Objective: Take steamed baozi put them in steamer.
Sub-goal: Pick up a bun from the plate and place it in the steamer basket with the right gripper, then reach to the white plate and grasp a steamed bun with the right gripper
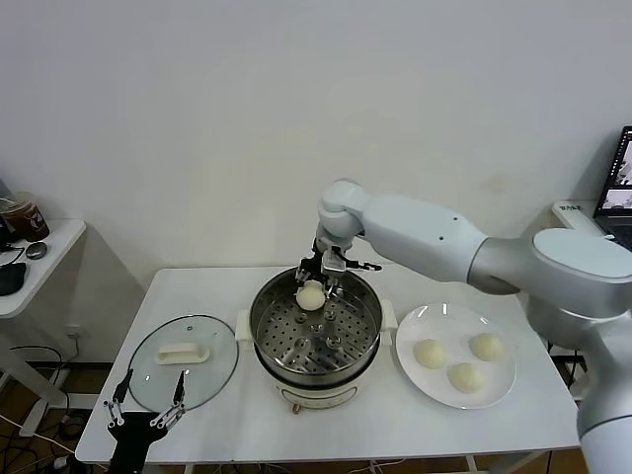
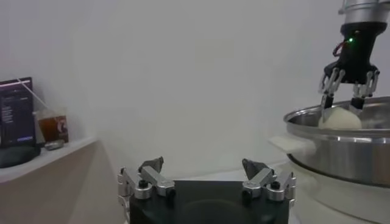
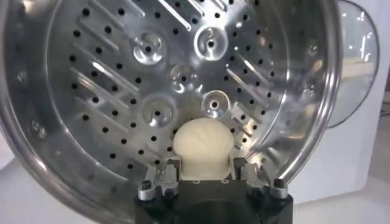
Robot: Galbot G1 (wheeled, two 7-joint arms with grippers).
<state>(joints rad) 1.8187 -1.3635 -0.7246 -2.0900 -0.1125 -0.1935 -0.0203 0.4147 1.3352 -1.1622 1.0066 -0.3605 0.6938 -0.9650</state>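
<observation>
My right gripper (image 1: 313, 289) is opening around a cream-white baozi (image 1: 310, 296) in the far part of the steamer (image 1: 367, 348), a shiny steel pot with a perforated tray (image 3: 109, 79). In the right wrist view the baozi (image 3: 203, 148) sits between the fingers (image 3: 169, 172), over the tray. The left wrist view shows the same baozi (image 2: 340, 119) inside the steamer, partly hidden by its near rim (image 2: 341, 149). Three more baozi (image 1: 430, 354) (image 1: 487, 346) (image 1: 464, 376) lie on a white plate (image 1: 425, 324) to the right of the steamer. My left gripper (image 1: 146, 397) is open and empty at the table's front left.
A round glass lid (image 1: 219, 360) with a white handle (image 1: 185, 353) lies on the white table to the left of the steamer. A side table (image 1: 49, 259) with a drink cup (image 1: 24, 216) stands at far left. A monitor (image 1: 618, 178) is at far right.
</observation>
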